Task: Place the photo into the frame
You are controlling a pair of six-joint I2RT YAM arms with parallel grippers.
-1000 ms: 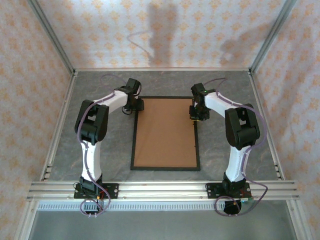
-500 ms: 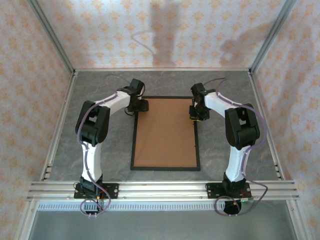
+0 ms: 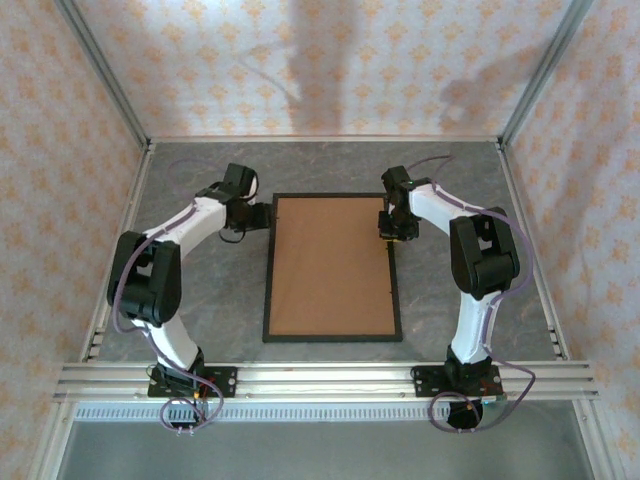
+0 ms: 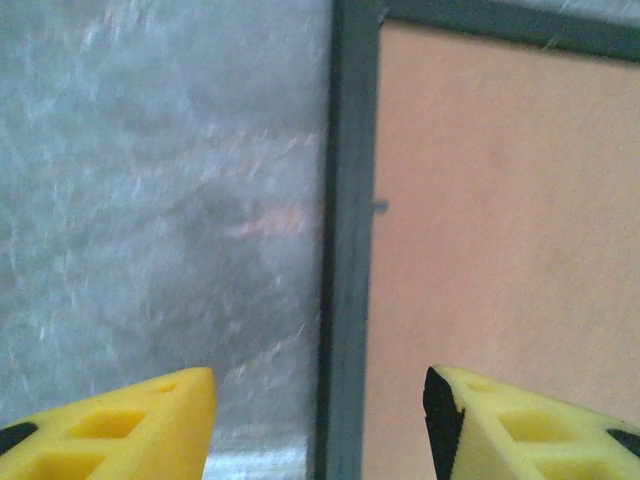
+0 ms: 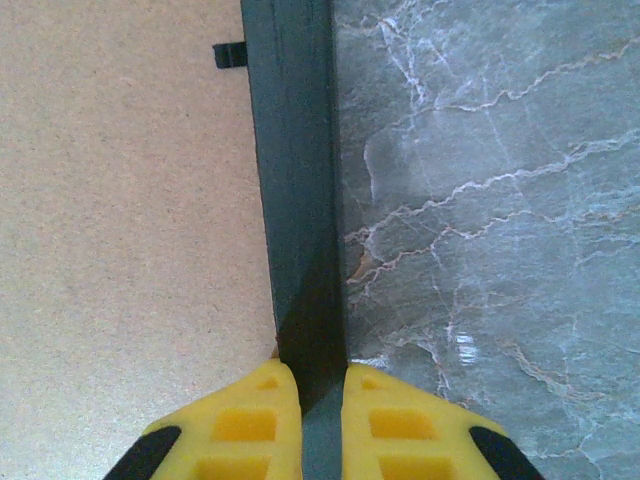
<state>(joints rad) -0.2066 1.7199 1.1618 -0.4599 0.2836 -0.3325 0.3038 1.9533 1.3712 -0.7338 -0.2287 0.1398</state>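
Lying flat on the grey marbled bench [image 3: 330,165], the thin black rectangular picture frame [image 3: 267,290], filled by a plain brown backing board [image 3: 330,265], runs lengthwise away from the arms. The right end effector [image 5: 310,385] is closed on its right rail. The left end effector [image 4: 320,398] hangs open just beside the far left corner, and its wrist camera, unlike the overhead one, shows the left rail lined up between its fingers.

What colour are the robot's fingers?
Bright yellow. The fingers show best in the right wrist view, closed on the black frame.

Peach floral-patterned walls [image 3: 200,60] surround a grey marbled tabletop [image 3: 220,290], faintly shadowed.
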